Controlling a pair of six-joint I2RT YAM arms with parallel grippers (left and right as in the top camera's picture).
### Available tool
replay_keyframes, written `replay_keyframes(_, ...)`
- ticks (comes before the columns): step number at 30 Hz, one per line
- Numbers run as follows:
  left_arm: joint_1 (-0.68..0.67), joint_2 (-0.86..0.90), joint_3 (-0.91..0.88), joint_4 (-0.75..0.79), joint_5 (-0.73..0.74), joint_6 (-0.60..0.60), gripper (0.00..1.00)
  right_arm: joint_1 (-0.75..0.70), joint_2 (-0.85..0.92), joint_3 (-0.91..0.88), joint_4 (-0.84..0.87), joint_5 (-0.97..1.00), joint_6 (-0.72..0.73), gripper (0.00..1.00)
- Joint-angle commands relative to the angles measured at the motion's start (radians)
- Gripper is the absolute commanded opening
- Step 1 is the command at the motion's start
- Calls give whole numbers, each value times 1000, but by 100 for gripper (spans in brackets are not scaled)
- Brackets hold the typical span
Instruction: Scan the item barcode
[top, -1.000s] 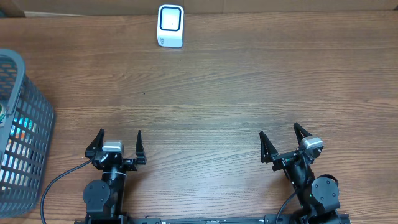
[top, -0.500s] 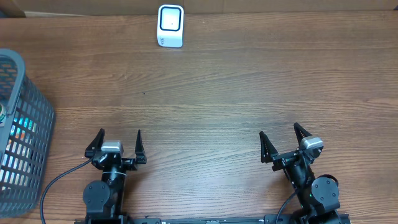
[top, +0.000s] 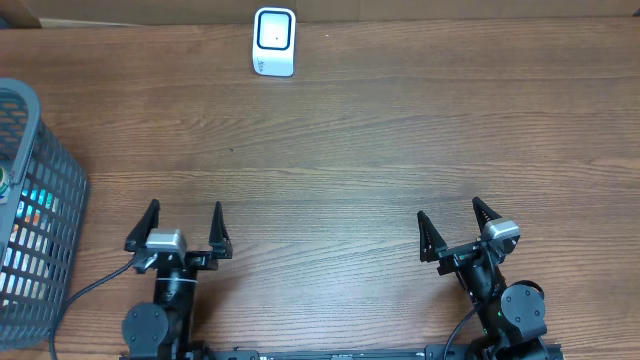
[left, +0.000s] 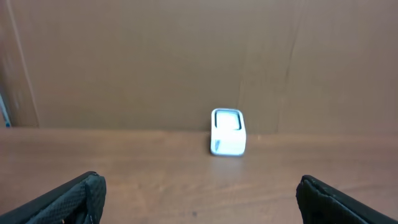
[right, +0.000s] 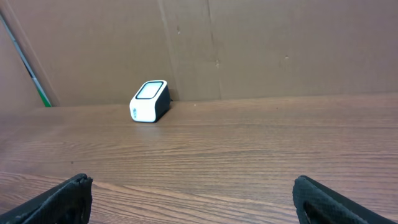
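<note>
Logged the state at the start of the task: pick-up step just begun, nothing held. Found the left fingers (top: 217, 228) spread wide at the near left of the bench (top: 350, 150), pinching nothing. Found the right fingers (top: 428, 238) spread just as wide at the near right, also pinching nothing. Checked this in both wrist views: dark finger ends low in each corner, bare wood between them. Located the scanner (top: 274, 42), white with a dark window, standing at the far edge a little left of centre, close to the brown backboard and well apart from both arms. Located the basket (top: 45, 170), grey mesh, at the left edge of the bench, partly cut off in the overhead view. Made out the item (top: 38, 205) only as coloured packaging behind the mesh, inside the basket; could not tell its shape, its label or where its barcode sat. Judged the step in hand to be the reach for the item. Judged the left arm better placed for it, being near the basket. Expected the next move to call for a swing to the left, a rise over the basket rim, a descent with fingers kept apart, then a closing on the packaging without catching the mesh. Expected the barcode face to need turning toward the scanner window afterwards. Counted: one scanner, one basket, two arms, two fingers on each. Could not count the contents of the basket.
</note>
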Motion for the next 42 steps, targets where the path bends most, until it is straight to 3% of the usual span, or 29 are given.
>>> replay_keyframes(1,-2,7,102,-19,10,-18,100,4,-12,-10,3,10,-8,100)
replay_keyframes(7,-2,147,245,-55,37,-18,100,4,-12,-10,3,10,-7,100)
replay_keyframes(13,-2,411,491,-159,124,-18,99,4,-12,-10,3,10,-8,100)
replay_keyframes(18,-2,672,796,-392,182,-18,100,4,-12,-10,3,10,-7,100)
replay_keyframes(27,-2,1095,1422,-974,238,-17,100,4,-12,-10,3,10,-8,100)
replay_keyframes(29,0,1161,1486,-1039,235,-13,100,4,-12,-10,3,10,-8,100)
replay_keyframes(39,21,1313,1491,-1062,213,-1,99,4,-12,-10,3,10,-8,100)
replay_keyframes(42,92,1333,1533,-1076,213,-66,100,4,-12,-10,3,10,-8,100)
